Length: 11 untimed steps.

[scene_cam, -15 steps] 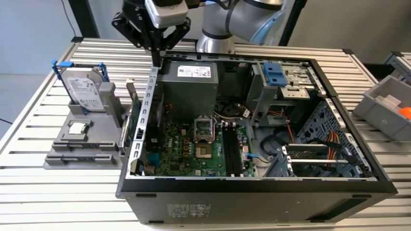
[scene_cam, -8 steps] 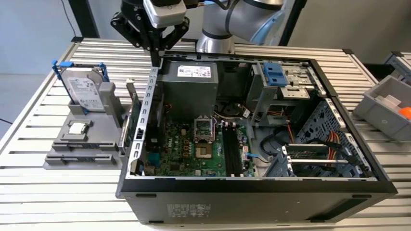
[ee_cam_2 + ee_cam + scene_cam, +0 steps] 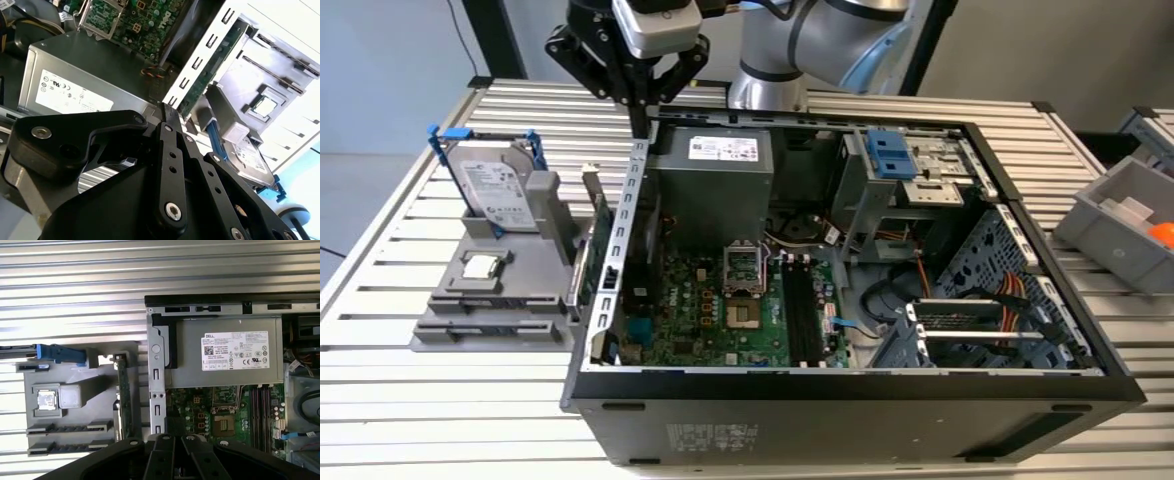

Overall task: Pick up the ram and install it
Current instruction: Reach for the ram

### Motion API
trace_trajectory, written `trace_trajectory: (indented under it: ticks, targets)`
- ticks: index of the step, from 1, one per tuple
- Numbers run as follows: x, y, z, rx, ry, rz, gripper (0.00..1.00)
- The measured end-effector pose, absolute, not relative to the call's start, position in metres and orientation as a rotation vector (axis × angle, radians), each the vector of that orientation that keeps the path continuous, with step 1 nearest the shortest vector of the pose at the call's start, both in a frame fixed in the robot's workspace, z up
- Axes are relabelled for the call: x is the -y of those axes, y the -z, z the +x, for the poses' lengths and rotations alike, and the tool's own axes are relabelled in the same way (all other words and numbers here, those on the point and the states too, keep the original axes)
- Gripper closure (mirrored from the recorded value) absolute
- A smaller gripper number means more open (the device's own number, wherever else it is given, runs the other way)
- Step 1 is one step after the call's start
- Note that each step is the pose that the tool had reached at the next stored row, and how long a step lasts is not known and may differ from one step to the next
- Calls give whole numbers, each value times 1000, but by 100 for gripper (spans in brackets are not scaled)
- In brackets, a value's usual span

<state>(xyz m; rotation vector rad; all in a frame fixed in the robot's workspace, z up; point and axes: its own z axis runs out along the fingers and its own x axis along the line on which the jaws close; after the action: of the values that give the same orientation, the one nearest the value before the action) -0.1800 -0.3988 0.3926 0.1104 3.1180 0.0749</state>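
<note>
The ram (image 3: 600, 250) is a thin stick in one of the two long low slots at the grey holder's front, just outside the open computer case's wall on the exterior view's left. It also shows in the first wrist view (image 3: 123, 395) and the second wrist view (image 3: 210, 70). My gripper (image 3: 640, 125) hangs above the case's back corner, higher than the ram and behind it, with its black fingers (image 3: 167, 112) closed together on nothing. The black motherboard slots (image 3: 801, 310) lie inside the case beside the processor socket.
A silver hard drive (image 3: 494, 185) in a blue-tabbed frame and a small square processor chip (image 3: 480, 267) sit in the same holder. The grey power supply (image 3: 714, 180) fills the case's back corner. Grey bins (image 3: 1121, 215) stand at the exterior view's right.
</note>
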Motion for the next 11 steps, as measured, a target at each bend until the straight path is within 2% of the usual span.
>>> trace_trajectory:
  ticks: [11]
  targets:
    - [399, -393, -186, -3118, -75, 110, 100]
